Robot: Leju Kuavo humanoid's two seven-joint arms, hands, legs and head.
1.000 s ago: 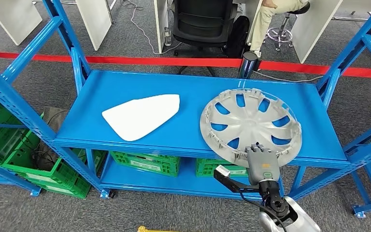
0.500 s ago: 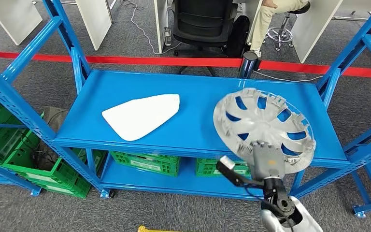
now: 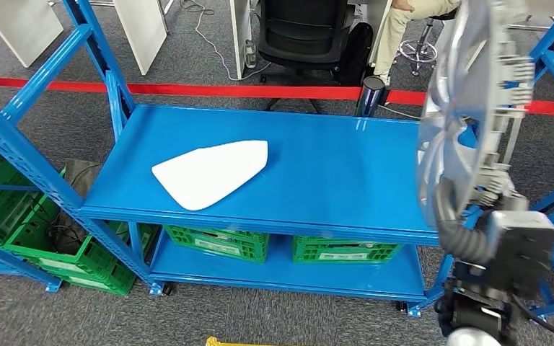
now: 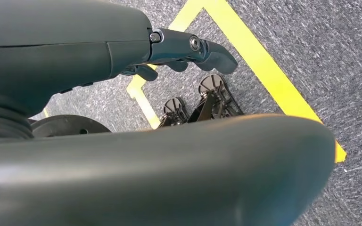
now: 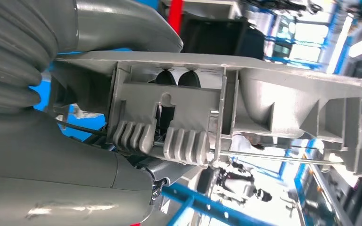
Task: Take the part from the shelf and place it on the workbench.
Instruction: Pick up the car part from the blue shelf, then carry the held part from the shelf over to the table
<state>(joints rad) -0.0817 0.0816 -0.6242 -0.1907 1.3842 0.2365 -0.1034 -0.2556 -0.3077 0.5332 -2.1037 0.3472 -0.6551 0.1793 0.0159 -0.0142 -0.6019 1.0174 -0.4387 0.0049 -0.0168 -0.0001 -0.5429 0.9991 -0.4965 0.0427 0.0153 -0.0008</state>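
A silver wheel cover [image 3: 462, 108] stands nearly on edge, lifted off the blue shelf [image 3: 332, 173] at the right of the head view. My right hand [image 3: 501, 231] grips its lower rim from below. In the right wrist view the cover's ribbed back and clips [image 5: 264, 108] sit close against the right hand [image 5: 52, 94]. A flat white part [image 3: 211, 173] lies on the left half of the shelf top. My left hand [image 4: 122, 52] hangs low over the floor, its dark fingers [image 4: 202, 47] loosely extended and holding nothing.
Blue shelf uprights [image 3: 108, 79] frame both sides. Green crates [image 3: 216, 241] sit on the lower level. Beyond the shelf are red floor tape [image 3: 209, 90], a black office chair [image 3: 306, 32] and a seated person's leg [image 3: 393, 29]. Yellow floor tape [image 4: 264, 61] lies below my left hand.
The wheel cover has left the shelf top: my right hand raised it, tipped it from flat to nearly upright and carried it right and toward me.
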